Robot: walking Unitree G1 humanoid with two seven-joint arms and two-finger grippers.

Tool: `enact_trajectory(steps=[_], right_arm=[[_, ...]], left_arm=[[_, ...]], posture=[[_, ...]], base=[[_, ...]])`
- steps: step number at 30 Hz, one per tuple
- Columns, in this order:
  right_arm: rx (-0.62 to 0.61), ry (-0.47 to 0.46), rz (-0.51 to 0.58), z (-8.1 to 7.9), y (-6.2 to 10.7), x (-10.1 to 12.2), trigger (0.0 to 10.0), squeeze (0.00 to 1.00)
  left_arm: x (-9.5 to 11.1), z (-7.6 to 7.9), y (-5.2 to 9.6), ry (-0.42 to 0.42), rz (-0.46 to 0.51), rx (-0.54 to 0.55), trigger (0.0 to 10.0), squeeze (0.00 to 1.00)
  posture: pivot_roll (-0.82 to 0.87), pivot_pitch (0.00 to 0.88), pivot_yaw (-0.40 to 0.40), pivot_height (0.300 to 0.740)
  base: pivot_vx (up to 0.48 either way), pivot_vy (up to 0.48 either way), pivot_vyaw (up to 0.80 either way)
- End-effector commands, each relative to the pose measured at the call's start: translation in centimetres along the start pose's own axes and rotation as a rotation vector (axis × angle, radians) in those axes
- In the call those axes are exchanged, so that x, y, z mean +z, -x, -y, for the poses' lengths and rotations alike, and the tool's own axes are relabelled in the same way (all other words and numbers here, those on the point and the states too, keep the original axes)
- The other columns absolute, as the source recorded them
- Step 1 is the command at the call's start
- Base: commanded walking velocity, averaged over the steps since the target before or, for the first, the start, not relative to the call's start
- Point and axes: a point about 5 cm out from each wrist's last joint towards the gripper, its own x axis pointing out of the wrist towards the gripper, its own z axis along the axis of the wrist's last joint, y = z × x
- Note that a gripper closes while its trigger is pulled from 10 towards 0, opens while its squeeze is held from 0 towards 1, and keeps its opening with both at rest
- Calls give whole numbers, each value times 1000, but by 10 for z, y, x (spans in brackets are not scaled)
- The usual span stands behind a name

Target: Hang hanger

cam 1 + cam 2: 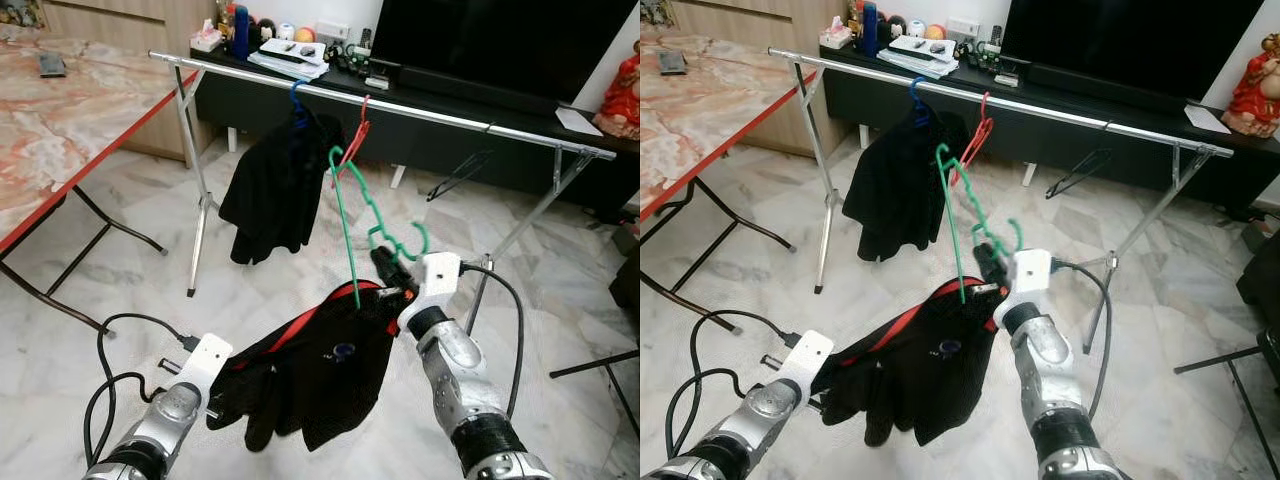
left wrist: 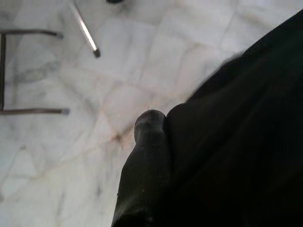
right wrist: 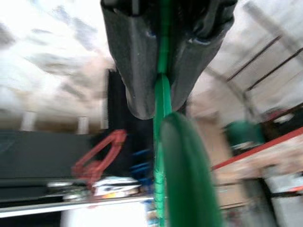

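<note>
Ahead of you a silver rail (image 1: 420, 112) runs across the room, in front of a dark TV cabinet (image 1: 470, 100); a marble-topped desk (image 1: 60, 120) stands to your left. On the rail hang a black jacket (image 1: 275, 185) on a blue hanger (image 1: 297, 100), an empty red hanger (image 1: 355, 140) and, further right, a black hanger (image 1: 458, 172).

Below the rail, your black garment (image 1: 310, 375) droops over the marble floor (image 1: 130, 290), strung between both arms on the green hanger (image 1: 350, 215). The hanger's hook points to the right, short of the rail.

Your right pincer (image 1: 388, 270) is clamped on the green hanger's wavy arm. Your left pincer (image 2: 147, 156) is buried in the cloth's lower edge and seems pinched on it, though only one finger is plain there.
</note>
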Motion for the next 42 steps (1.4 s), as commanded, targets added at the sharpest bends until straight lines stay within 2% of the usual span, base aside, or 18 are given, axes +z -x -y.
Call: enact_trajectory(steps=[1,6,13,14,15,16,20,21,26,32,33,34,35,36,37,38,40,42], right_arm=[[-120,31,45,16,2,6,10000,0],[-201,132,48,16,3,1,10000,0],[-349,-34,204,22,-9,30,10000,0],[-378,-9,221,24,-9,35,10000,0],[-398,187,264,23,-12,49,10000,0],[-408,271,287,21,-14,55,10000,0],[-414,458,300,16,-15,58,10000,0],[-375,483,265,12,-16,50,10000,0],[-201,212,69,-1,-17,16,10000,0],[-263,345,-82,7,-11,-4,10000,0],[-255,385,-151,9,-7,-13,10000,0],[-255,385,-151,9,-7,-13,10000,0],[-232,395,-236,12,-2,-25,10000,0],[-222,410,-334,17,8,-40,10000,0],[-212,413,-400,20,16,-51,10000,0],[-238,330,-489,30,37,-72,10000,0],[-249,303,-513,33,45,-79,10000,0],[-283,158,-612,39,73,-105,10000,0]], left_arm=[[3,-6,1,11,26,-20,0,0],[23,-4,2,-2,130,-162,0,0],[37,4,6,-15,191,-313,0,0],[38,5,7,-25,199,-334,0,0],[41,10,10,-32,227,-392,0,0],[43,12,13,-32,241,-423,0,0],[50,19,22,-20,295,-545,0,0],[55,23,28,-4,326,-616,0,0],[66,27,37,31,372,-704,0,0],[54,10,25,19,307,-505,0,0],[51,4,22,27,286,-443,863,0],[51,4,22,27,286,-443,863,0],[47,-2,19,50,268,-372,3529,0],[41,-10,17,62,249,-282,10000,0],[37,-15,16,70,235,-225,10000,0],[32,-23,18,141,253,-111,10000,0],[31,-25,19,166,261,-80,10000,0],[33,-30,28,262,359,-3,10000,0]], posture=[[34,110,-120,740],[55,115,-116,740],[52,117,-105,740],[50,116,-104,740],[49,116,-104,740],[48,115,-104,740],[52,113,-107,740],[59,114,-108,740],[65,114,-109,740],[56,115,-107,740],[55,115,-108,740],[55,115,-108,740],[57,115,-107,740],[57,115,-107,740],[57,115,-107,740],[59,118,-105,740],[58,118,-105,740],[51,117,-98,740]], base=[[0,0,0],[0,0,0],[0,0,0],[0,0,0],[0,0,0],[0,0,0],[0,0,0],[0,0,0],[0,0,0],[0,0,0],[0,0,0],[0,0,0],[0,0,0],[0,0,0],[0,0,0],[0,0,0],[0,0,0],[0,0,0]])
